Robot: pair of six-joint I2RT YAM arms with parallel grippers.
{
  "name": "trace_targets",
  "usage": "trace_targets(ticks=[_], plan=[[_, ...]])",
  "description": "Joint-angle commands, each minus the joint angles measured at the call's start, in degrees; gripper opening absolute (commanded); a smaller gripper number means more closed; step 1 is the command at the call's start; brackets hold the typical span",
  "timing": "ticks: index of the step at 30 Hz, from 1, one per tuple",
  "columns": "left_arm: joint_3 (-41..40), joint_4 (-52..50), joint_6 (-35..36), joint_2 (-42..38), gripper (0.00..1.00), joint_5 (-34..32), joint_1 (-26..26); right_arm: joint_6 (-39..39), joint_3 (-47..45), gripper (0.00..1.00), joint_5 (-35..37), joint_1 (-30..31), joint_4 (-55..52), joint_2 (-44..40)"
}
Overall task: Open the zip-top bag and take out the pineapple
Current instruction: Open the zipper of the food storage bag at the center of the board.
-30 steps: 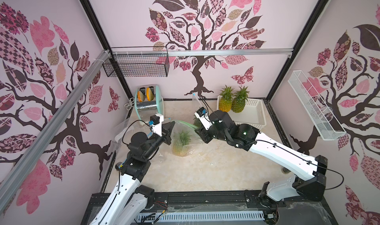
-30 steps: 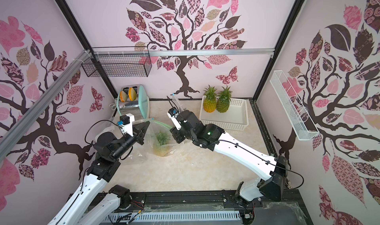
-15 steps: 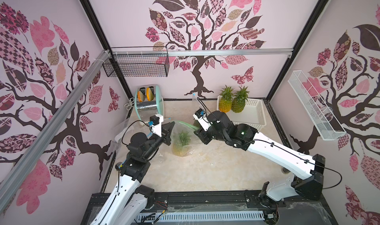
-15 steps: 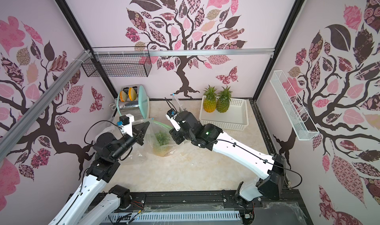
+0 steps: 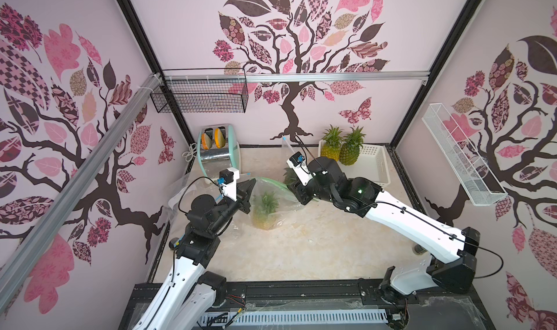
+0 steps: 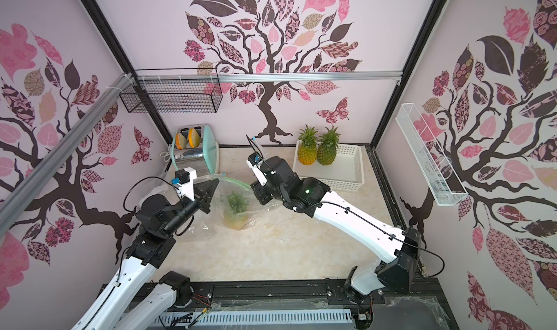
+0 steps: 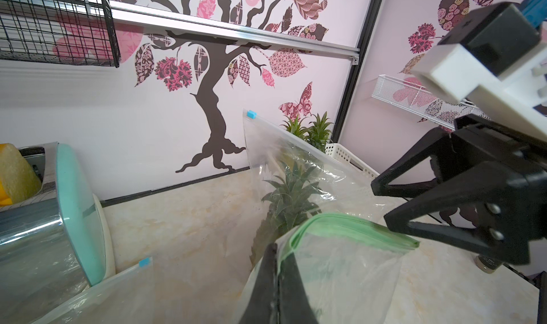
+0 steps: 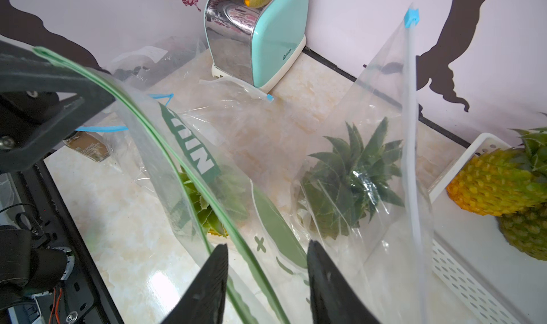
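left gripper (image 7: 276, 254) clamped on the green zip rim of the zip-top bag (image 5: 286, 203). right gripper (image 8: 268, 245) has jaws apart, straddling the same rim, not gripping. zip looks open. pineapple (image 5: 264, 218) is inside the bag, upright, mid bench (image 5: 301, 253) toward the left edge. removal still left.

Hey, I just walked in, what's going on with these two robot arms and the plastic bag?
It's a bag-opening job: a clear zip-top bag with a pineapple inside sits on the table. The left gripper is shut on one end of the bag's green seal. The right gripper is at the other end, its jaws apart with the seal running between them. The pineapple is in the bag, not yet taken out.
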Motion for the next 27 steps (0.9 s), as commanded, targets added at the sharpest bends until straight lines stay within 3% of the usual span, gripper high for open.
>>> trace_targets(ticks=[1,19,22,25,27], plan=[[-0.3,1.4,0.5,-0.8,0.0,0.1,0.2,-0.8,1.9,0.45,0.0,-0.5,-0.5,-0.1],[-0.6,0.0,1.1,-2.2,0.0,-0.5,0.3,-1.9,0.6,0.44,-6.5,-0.4,-0.3,4.4],[-0.7,0.1,1.1,-2.2,0.0,-0.6,0.3,-1.9,0.9,0.28,-7.4,-0.4,-0.3,4.4],[-0.4,-0.1,0.4,-1.9,0.0,-0.9,0.3,-1.5,1.1,0.05,-7.8,-0.5,-0.4,3.8],[0.7,-1.7,-0.9,-1.2,0.04,-1.4,0.3,-0.5,1.8,0.0,-7.7,-0.5,-0.9,3.3]])
